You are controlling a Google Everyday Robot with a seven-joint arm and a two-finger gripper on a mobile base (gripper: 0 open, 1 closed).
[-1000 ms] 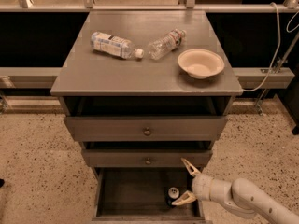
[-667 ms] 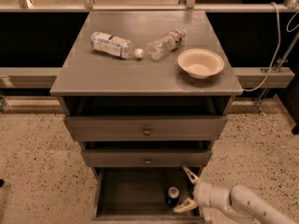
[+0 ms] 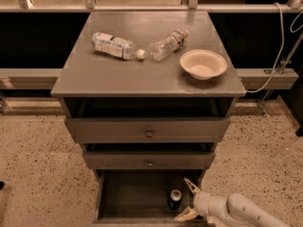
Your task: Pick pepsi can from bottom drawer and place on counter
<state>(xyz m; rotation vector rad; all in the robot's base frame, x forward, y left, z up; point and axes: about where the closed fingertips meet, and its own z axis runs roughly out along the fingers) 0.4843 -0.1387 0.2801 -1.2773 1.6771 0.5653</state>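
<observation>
On the flat grey cabinet surface (image 3: pixel 118 77) lie a clear plastic labelled water bottle (image 3: pixel 115 45), a second clear plastic bottle (image 3: pixel 168 44) and a round cream bowl (image 3: pixel 203 64). Below, the deep grey bottom drawer (image 3: pixel 128 197) is pulled out, and the small dark blue pepsi can (image 3: pixel 174 198) stands upright near its right side. My claw (image 3: pixel 184 200) sits just right of the can, spread wide and gripping nothing.

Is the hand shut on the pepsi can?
No, the hand is spread open inside the bottom drawer, just to the right of the upright pepsi can.
</observation>
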